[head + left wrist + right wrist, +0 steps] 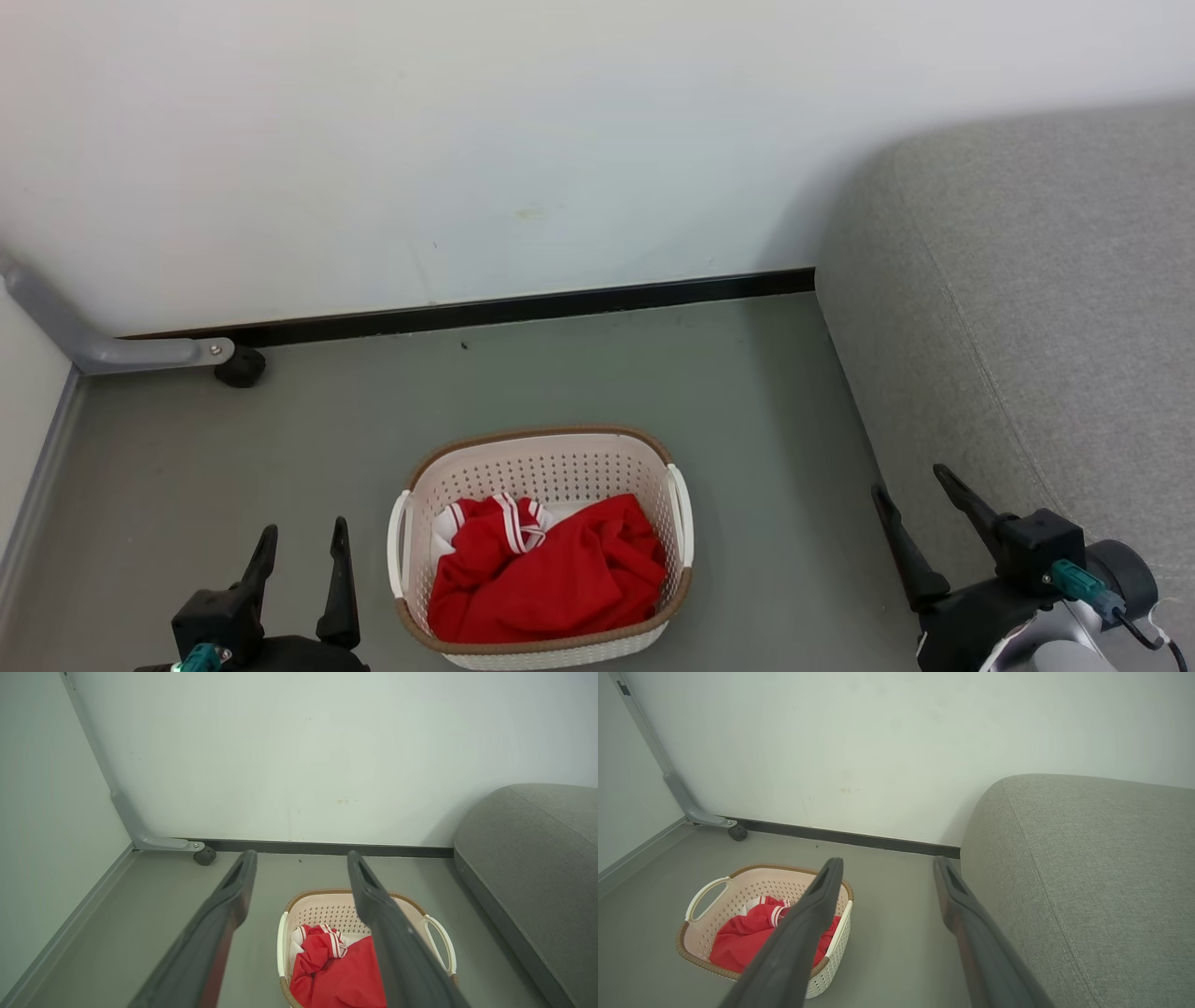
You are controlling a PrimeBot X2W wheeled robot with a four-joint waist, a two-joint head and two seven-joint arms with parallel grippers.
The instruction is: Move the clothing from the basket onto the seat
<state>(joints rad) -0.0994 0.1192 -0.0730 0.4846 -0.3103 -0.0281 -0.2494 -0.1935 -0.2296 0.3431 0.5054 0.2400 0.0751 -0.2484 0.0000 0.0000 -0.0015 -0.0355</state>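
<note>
Red clothing [551,569] with white stripe trim lies bunched inside the cream perforated basket [551,462], which stands on the grey floor. The left wrist view shows the clothing [341,975] in the basket [322,907], and the right wrist view shows the clothing [742,942] in the basket [761,886] too. The light-grey seat [1036,308] rises at the right. My left gripper [303,541] stands open, left of the basket and empty. My right gripper [910,481] stands open beside the seat's front edge, empty. Both pairs of fingers [224,910] [822,891] hover apart above the floor.
A white wall with a black skirting strip [523,308] runs behind the basket. At the far left stands a grey metal leg with a black caster [241,366]. A grey baseboard [37,485] lines the left side. Bare floor lies between basket and seat.
</note>
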